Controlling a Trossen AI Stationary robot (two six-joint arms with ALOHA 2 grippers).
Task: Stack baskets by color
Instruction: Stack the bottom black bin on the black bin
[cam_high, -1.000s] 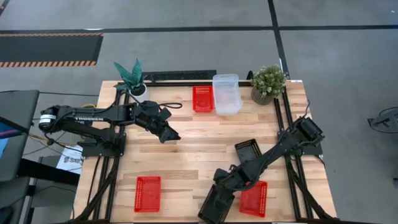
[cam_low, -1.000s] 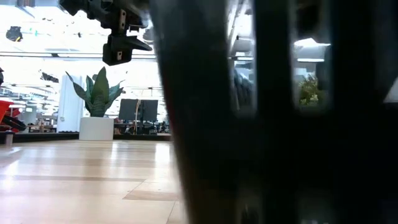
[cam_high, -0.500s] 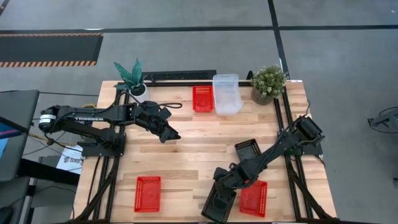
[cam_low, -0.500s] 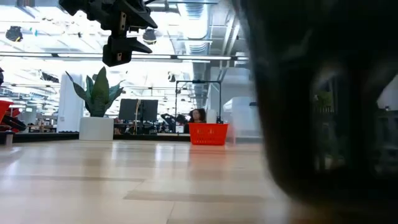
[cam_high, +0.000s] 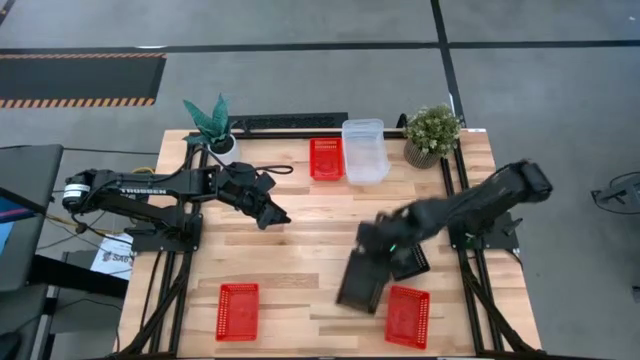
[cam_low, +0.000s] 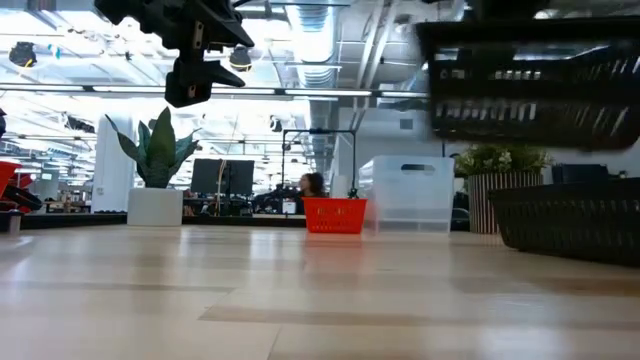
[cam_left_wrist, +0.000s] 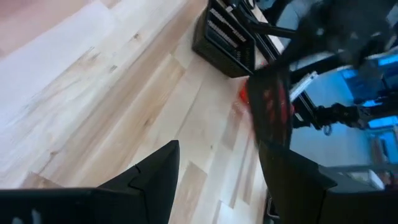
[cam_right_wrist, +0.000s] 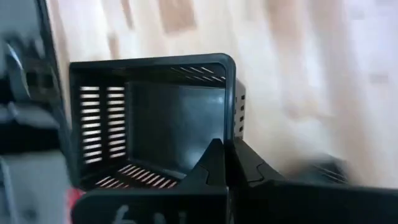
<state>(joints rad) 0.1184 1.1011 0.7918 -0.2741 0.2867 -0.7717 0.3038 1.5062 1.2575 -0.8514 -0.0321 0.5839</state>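
I am holding a black basket in the right tool, its fingers pinching one short wall; in the right wrist view they are pressed together over the rim; the low view is showing the basket hanging clear of the bench. A second black basket is resting on the bench just beside the right tool, partly under the arm; I am judging it to be the stack's base, so the held one has to travel only a short way toward the right edge and come down onto it. The held basket's long axis is running roughly front to back, slightly tilted; the resting one is looking skewed to it, so I am expecting to turn the wrist before lowering.

The left tool is hovering spread and empty over the bench's middle, well apart from both black baskets; the right arm is plainly the nearer.

Black and red baskets are rigid slotted mesh, shallow and rectangular; one red is lying near the held basket, another at front left, a third at the back touching the clear basket, smooth and see-through.
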